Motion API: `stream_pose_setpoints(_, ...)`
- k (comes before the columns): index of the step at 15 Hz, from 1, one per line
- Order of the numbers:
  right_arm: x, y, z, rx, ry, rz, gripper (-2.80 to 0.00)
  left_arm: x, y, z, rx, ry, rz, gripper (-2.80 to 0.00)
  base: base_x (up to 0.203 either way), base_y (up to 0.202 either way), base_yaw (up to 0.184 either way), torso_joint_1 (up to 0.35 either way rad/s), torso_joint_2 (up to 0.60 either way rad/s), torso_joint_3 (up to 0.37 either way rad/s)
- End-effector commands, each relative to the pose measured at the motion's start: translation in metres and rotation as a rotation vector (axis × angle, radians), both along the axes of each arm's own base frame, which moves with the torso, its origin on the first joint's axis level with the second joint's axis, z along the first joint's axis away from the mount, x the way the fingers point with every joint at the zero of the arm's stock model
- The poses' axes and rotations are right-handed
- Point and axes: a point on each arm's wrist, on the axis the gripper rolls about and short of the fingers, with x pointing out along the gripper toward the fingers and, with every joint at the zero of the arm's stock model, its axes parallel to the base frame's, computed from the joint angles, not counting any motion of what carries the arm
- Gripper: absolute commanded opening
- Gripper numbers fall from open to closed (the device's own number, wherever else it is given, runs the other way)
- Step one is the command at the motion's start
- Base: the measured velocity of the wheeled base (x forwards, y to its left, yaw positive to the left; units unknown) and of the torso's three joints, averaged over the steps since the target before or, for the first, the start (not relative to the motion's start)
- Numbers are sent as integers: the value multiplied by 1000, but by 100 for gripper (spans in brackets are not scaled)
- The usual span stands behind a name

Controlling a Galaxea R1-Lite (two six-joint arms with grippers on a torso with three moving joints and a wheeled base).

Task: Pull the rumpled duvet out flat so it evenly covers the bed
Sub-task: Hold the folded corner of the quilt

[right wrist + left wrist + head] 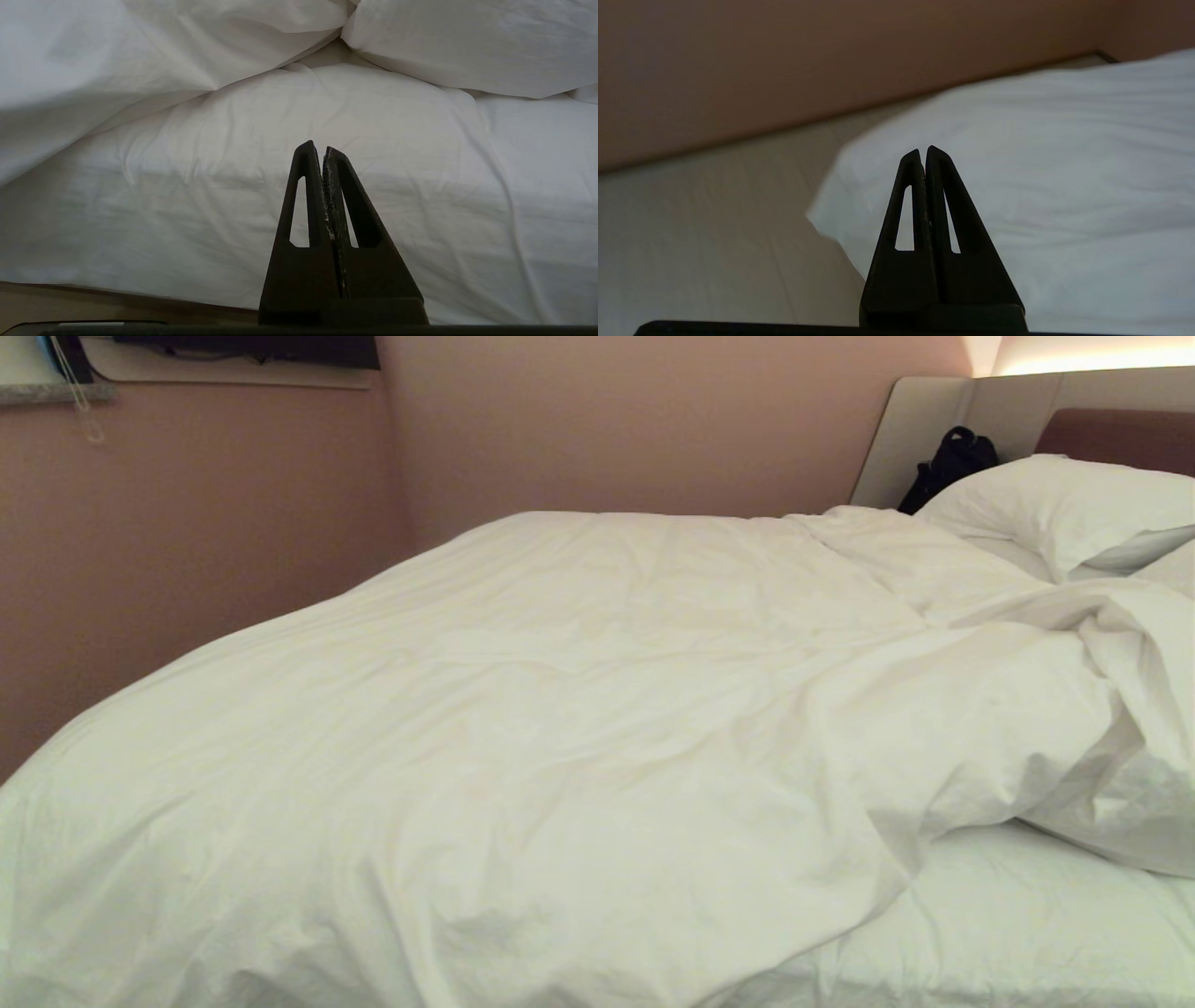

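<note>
The duvet (523, 709) lies smooth over the left and middle of the bed (1027, 915), but on the right it is bunched and folded back toward the pillow (1055, 509), leaving bare sheet at the near right corner — that is the part I judge not yet done. Neither arm shows from my head. My left claw (926, 149) is pressed shut on nothing, hovering off the duvet's left corner with the pale floor (714, 224) and pinkish wall (784, 60) beyond it. My right claw (317, 145) is likewise shut and empty, pointed at the bed's near side where the rumpled folds meet the sheet. The risk I see: with both claws shut I cannot pinch cloth until one opens, and a careless grab on the right could catch the thin sheet along with the quilt — or only a shallow fold that slips free. Pulling too hard could also drag the tidy left side askew.
</note>
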Motion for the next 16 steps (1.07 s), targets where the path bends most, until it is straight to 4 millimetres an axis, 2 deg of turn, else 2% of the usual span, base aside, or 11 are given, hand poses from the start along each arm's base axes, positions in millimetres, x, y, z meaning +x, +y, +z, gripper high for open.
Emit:
stream_pose_setpoints(1,0,0,0,0,-1,0,-280,-8,-13,2,221,-47,-1,-280,0,0,0,0,0,0)
stream_pose_setpoints(3,0,0,0,0,-1,1,-280,-13,-22,-2,346,-122,-37,-280,0,0,0,0,0,0)
stream_pose_setpoints(5,0,0,0,0,-1,0,-280,-19,-30,-4,394,-194,-96,-280,0,0,0,0,0,0)
stream_pose_setpoints(10,0,0,0,0,-1,1,-280,-42,-48,-4,351,-414,-307,-280,0,0,0,0,0,0)
stream_pose_setpoints(13,0,0,0,0,-1,0,-280,-60,-55,-17,317,-462,-511,-280,0,0,0,0,0,0)
stream_pose_setpoints(16,0,0,0,0,-1,1,-280,-82,-59,-42,223,-408,-791,-280,0,0,0,0,0,0)
